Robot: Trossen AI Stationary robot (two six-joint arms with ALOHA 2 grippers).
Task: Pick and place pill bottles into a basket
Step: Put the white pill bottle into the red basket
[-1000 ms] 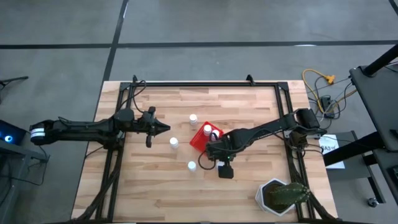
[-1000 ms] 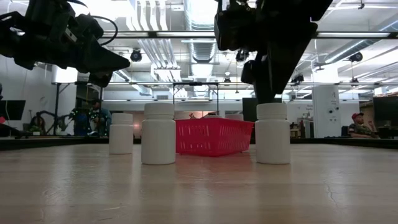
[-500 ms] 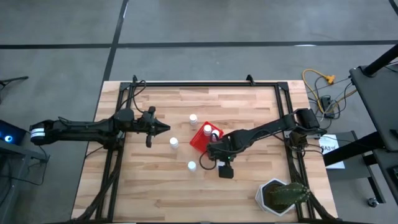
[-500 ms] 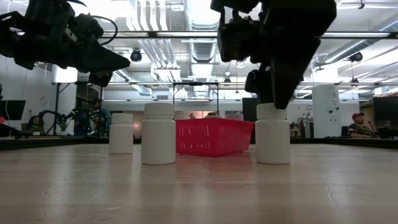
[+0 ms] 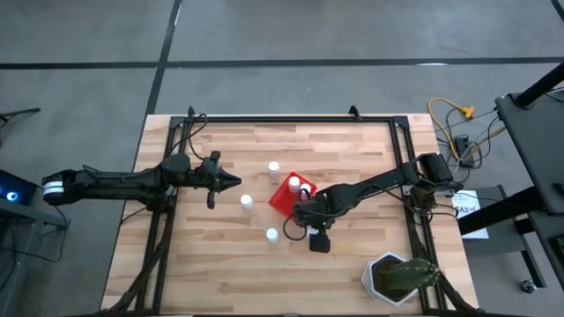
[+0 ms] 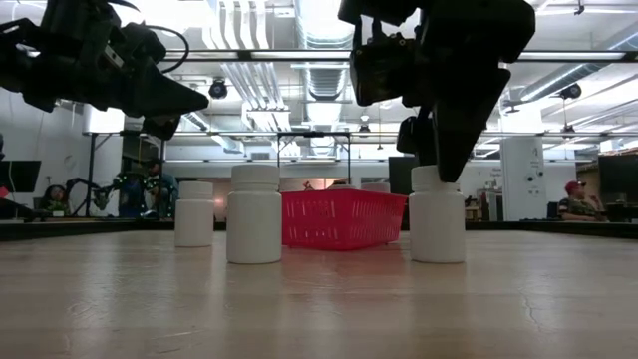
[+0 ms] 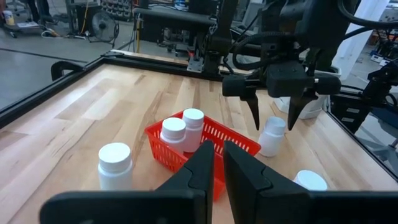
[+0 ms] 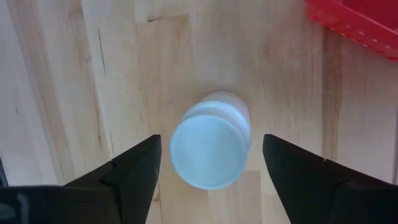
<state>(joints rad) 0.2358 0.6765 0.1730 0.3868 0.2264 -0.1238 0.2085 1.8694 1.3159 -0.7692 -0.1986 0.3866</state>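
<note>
My right gripper [image 8: 210, 180] [image 5: 291, 229] hangs open, fingers pointing down, over a white pill bottle [image 8: 210, 148] [image 6: 437, 212] that stands upright on the table near the red basket's [image 5: 284, 201] near side. One finger stands on either side of the cap with a gap to it. The arm hides this bottle in the high view. Two bottles [image 7: 183, 127] stand in the basket. Three more stand on the table [image 5: 274, 166] [image 5: 247, 202] [image 5: 272, 234]. My left gripper [image 5: 233, 181] [image 7: 217, 163] waits shut, above the table, left of the basket.
A six-sided pot with a green plant [image 5: 398, 277] stands at the table's near right corner. A black frame [image 5: 282, 121] runs along the table's edges. Bare wood lies along the near edge and the far side.
My right gripper has come down a little, so its fingertips now stand level with the cap of the bottle below it. The bottle has kept its place.
</note>
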